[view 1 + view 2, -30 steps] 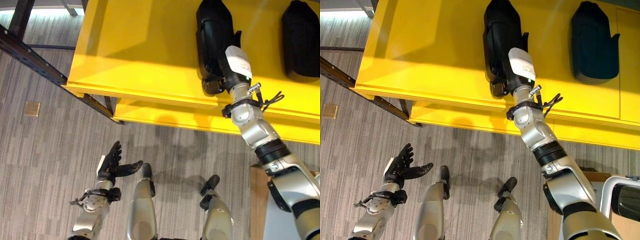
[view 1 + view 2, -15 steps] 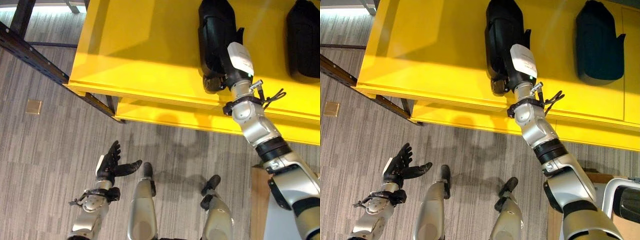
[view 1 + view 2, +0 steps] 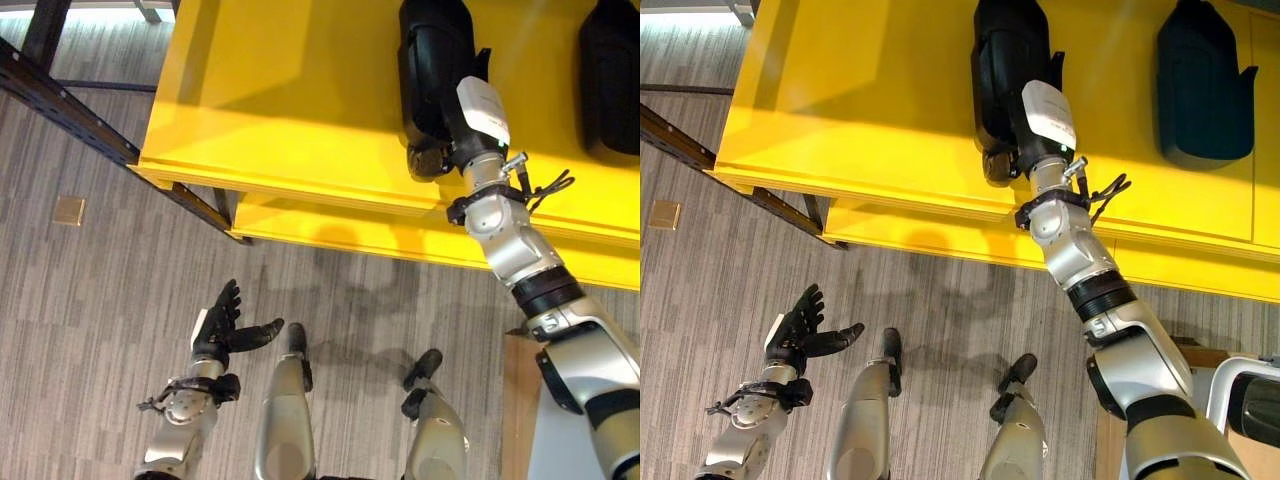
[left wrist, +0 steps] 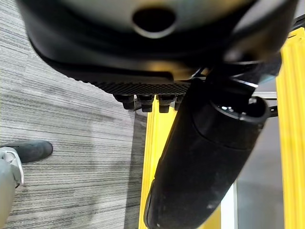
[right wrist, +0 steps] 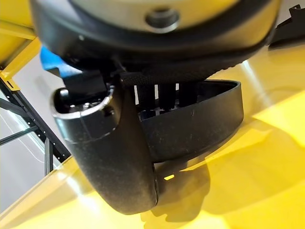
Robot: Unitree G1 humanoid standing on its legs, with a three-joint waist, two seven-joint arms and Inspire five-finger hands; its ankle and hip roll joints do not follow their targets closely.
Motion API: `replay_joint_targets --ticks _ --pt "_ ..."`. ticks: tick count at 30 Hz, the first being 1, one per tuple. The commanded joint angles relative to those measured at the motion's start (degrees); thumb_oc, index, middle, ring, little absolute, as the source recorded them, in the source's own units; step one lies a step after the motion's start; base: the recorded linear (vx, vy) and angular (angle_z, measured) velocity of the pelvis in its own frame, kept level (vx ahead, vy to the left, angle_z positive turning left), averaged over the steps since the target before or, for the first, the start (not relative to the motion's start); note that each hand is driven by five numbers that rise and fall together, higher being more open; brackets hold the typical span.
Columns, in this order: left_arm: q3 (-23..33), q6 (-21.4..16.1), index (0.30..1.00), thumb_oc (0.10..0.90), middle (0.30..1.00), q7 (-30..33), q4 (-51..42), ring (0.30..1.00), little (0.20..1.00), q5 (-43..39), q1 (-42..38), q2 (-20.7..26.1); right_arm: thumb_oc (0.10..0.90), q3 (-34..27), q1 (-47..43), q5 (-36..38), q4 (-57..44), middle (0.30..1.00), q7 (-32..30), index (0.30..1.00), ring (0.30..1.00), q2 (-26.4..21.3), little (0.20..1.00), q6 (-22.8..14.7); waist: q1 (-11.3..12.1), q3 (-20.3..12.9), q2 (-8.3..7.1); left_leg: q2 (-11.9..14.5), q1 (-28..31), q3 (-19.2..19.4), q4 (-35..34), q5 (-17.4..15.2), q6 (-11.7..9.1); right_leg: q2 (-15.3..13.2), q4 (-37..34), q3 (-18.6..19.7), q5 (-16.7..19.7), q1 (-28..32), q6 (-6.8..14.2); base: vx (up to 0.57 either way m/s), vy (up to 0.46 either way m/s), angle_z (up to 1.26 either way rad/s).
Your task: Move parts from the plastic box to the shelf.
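On the yellow shelf (image 3: 300, 110), the robot's right hand (image 3: 455, 135) has pushed a black part (image 3: 432, 60) a little deeper in over the past second, away from the shelf's front lip. The right wrist view shows the fingers (image 5: 155, 98) reaching over the part's rim and the thumb (image 5: 112, 157) curved against its outer wall, so the part is gripped and appears to rest on the shelf. A second black part (image 3: 1202, 85) lies farther along the shelf, well apart from the first. The left hand (image 3: 222, 328) hangs over the floor (image 3: 90, 300) below the shelf, fingers relaxed and holding nothing. Placement looks nearly complete; release seems the likely next step.
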Motion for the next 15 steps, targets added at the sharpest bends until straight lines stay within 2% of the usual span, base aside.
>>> replay_joint_targets --ticks 1,15 --pt "0.40 -5.48 1.000 0.900 1.000 0.74 -6.24 1.000 1.000 -1.05 2.51 5.28 0.400 2.53 -9.08 0.08 2.89 0.300 -2.48 0.300 0.300 -0.86 0.300 -1.31 3.42 -2.57 -0.34 0.32 3.75 -1.06 -3.38 -2.31 -0.42 -3.04 6.39 2.17 -2.36 4.39 5.05 0.00 0.000 0.00" --pt "0.33 -5.19 1.000 0.900 1.000 1.43 -6.34 1.000 1.000 -1.40 2.26 4.89 0.400 0.56 -6.64 1.48 1.80 0.300 -3.54 0.300 0.300 1.77 0.300 -0.92 3.01 -2.38 -0.24 0.20 3.48 -0.75 -3.19 -2.54 -0.24 -2.98 6.45 2.47 -2.29 4.00 5.00 0.00 0.000 0.00"
